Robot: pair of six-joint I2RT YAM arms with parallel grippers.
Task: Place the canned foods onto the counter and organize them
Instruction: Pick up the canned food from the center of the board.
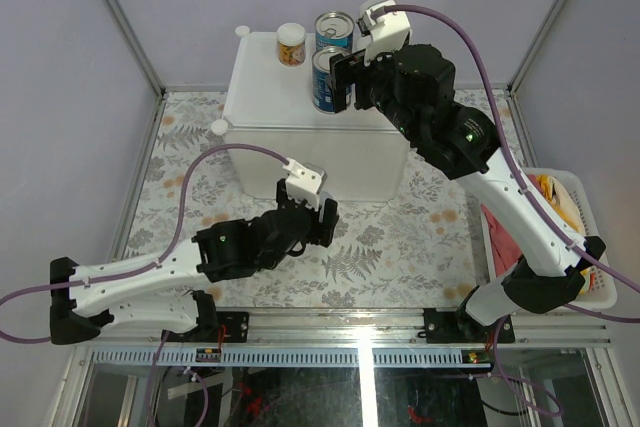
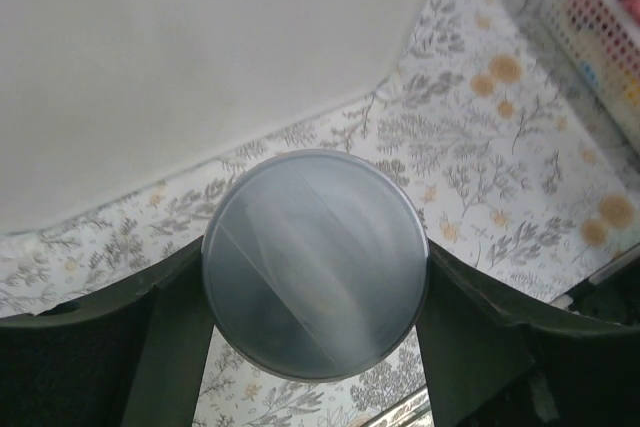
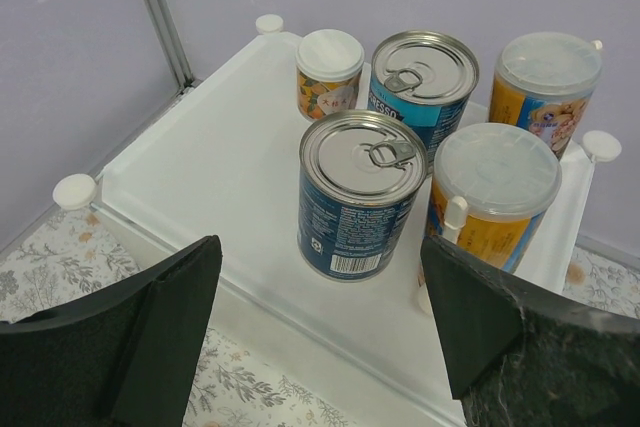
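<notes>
Closest to the lens on your left wrist view was the round, pale lid of a lidded can (image 2: 315, 262). Your left gripper (image 1: 306, 215) had it clamped, with both dark fingers (image 2: 175, 342) pressed against its sides at a middling spread. That can sat low over the floral mat (image 2: 480, 177), just in front of the front wall of the counter (image 2: 200, 67). You could not tell whether it rested on the mat or hung above it.

Your right gripper (image 1: 346, 80) was up at the counter's top, its fingers (image 3: 165, 332) spread wide and holding nothing. In the wrist view the front blue tin (image 3: 358, 197) stood upright between them, clear of both.

Five cans stood upright on the counter, grouped toward its far right corner. The back blue tin (image 3: 425, 77) was just behind the front one. A short orange jar (image 3: 330, 72) with a white lid stood just left of the back tin. Two tall yellow-orange cans, the near yellow can (image 3: 497, 197) and the far yellow can (image 3: 550, 72), lined the right edge under cloudy lids. A round corner knob (image 3: 75, 190) marked the counter's near left corner.

At the mat's right edge you had the white slatted basket (image 1: 590, 202) holding red and yellow cloth.
</notes>
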